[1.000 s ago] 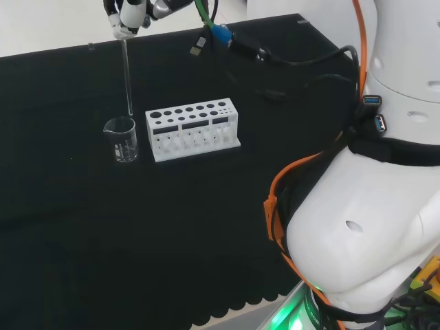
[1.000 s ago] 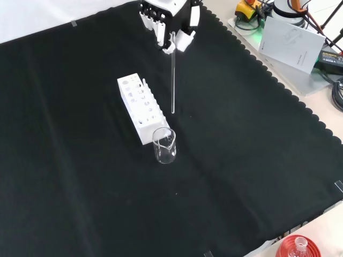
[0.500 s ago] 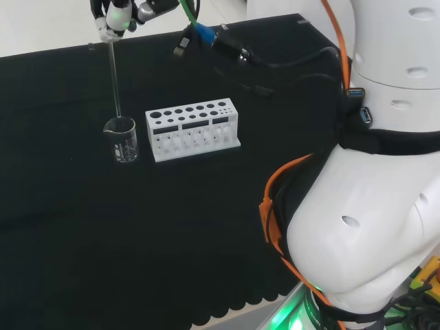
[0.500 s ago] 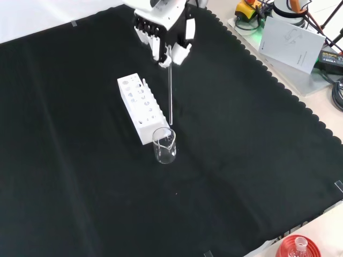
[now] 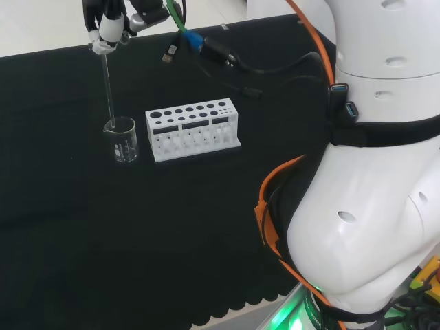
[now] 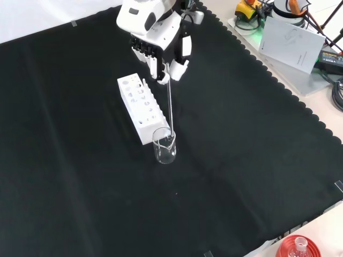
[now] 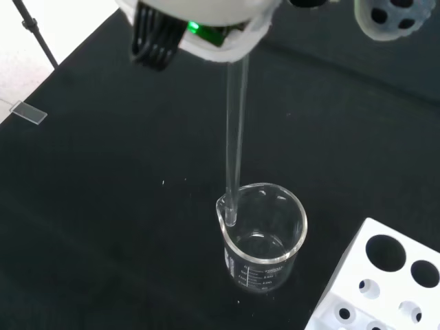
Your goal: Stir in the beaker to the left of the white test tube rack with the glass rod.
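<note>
Beaker (image 7: 265,237) stands just left of the white test tube rack (image 5: 192,129) in my head view; hand (image 6: 161,51) pinches the glass rod (image 7: 235,158), tip near the spout, so I risk tipping it.

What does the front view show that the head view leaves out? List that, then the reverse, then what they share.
Front view adds: a red ribbed stand carrying a flask at the bottom edge, and a grey booklet beyond the cloth's scalloped edge.

Head view adds: the arm's big white links, an orange cable and a blue plug.

Both share: the hand pinching the glass rod upright, its lower end at the mouth of the beaker, beside the white test tube rack on the black cloth.
</note>
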Controlling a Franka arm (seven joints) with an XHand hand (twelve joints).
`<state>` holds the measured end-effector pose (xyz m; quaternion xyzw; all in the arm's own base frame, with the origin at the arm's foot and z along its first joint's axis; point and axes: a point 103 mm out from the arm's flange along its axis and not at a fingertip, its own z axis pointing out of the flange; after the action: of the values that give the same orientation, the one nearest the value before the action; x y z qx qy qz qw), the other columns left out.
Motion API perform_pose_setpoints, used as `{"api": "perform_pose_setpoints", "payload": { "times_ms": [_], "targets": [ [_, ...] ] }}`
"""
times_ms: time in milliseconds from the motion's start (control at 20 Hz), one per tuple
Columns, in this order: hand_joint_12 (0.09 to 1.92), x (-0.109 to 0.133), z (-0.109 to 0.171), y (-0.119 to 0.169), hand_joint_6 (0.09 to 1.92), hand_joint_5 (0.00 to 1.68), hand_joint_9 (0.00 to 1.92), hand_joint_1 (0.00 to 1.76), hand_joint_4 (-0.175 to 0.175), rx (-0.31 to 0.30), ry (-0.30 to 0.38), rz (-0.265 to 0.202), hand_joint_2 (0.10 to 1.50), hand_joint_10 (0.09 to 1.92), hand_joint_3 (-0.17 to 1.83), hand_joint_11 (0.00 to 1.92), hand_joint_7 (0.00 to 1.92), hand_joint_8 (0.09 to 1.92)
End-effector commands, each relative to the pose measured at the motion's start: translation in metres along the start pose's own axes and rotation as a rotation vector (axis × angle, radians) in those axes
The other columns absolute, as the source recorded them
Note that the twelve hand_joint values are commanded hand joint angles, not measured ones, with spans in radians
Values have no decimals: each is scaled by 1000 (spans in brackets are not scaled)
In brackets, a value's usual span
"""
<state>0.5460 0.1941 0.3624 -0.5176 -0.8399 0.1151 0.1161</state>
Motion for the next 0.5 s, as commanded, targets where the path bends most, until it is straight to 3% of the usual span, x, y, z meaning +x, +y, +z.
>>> {"api": "perform_pose_setpoints", "payload": {
  "times_ms": [50,500],
  "targets": [
    [765,-11,12,10,910,1126,1704,1177,-175,27,19,-8,726,123,655,1564,1473,474],
    [765,-38,27,24,914,1125,1706,1176,-175,62,25,1,726,120,657,1563,1472,472]
  ]
}}
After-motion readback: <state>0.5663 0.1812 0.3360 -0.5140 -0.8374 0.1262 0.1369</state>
